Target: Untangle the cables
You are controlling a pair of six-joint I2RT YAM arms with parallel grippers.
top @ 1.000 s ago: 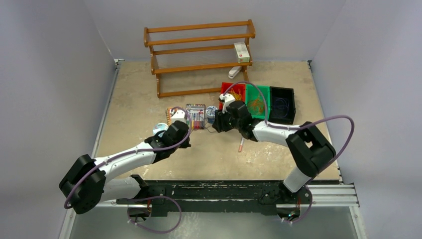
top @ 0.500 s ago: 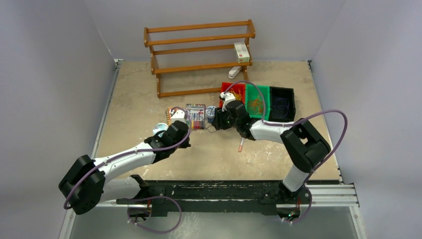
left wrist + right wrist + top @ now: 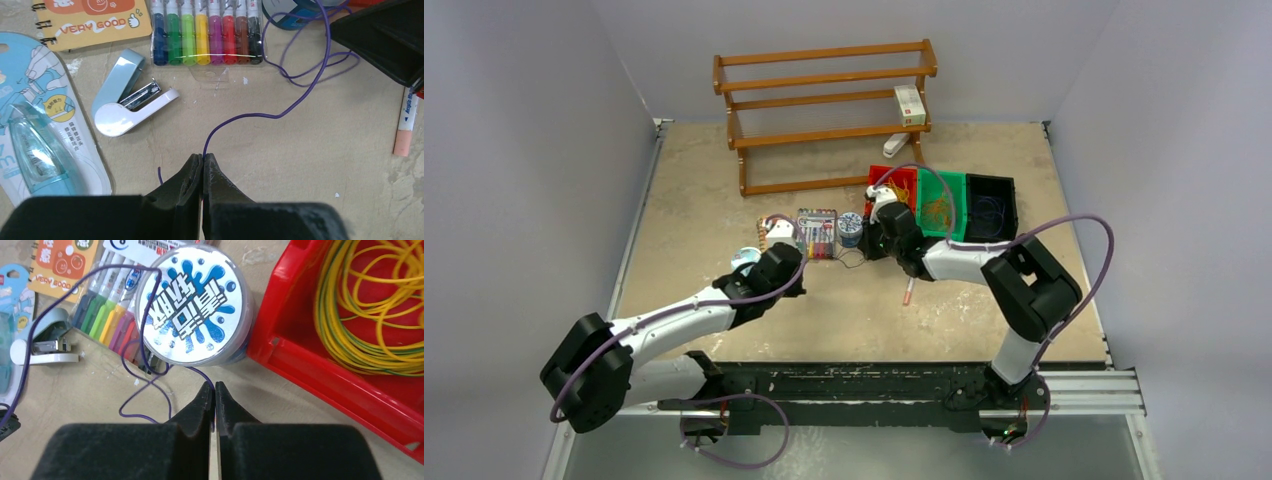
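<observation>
The left pincer [image 3: 202, 162] is clamped shut on a thin purple cable [image 3: 260, 116], with a short tail poking out beside its tips. From there the cable curves away across the tabletop [image 3: 310, 180] and loops near a pack of coloured markers [image 3: 207, 32]. It drapes over the edge of a round blue-and-white tin [image 3: 192, 305] and ends at the right pincer [image 3: 214, 392]. That pincer's tips are pressed together on the cable just in front of the tin. Beside it, a red bin [image 3: 310, 370] holds a coil of yellow cables [image 3: 365, 340].
</observation>
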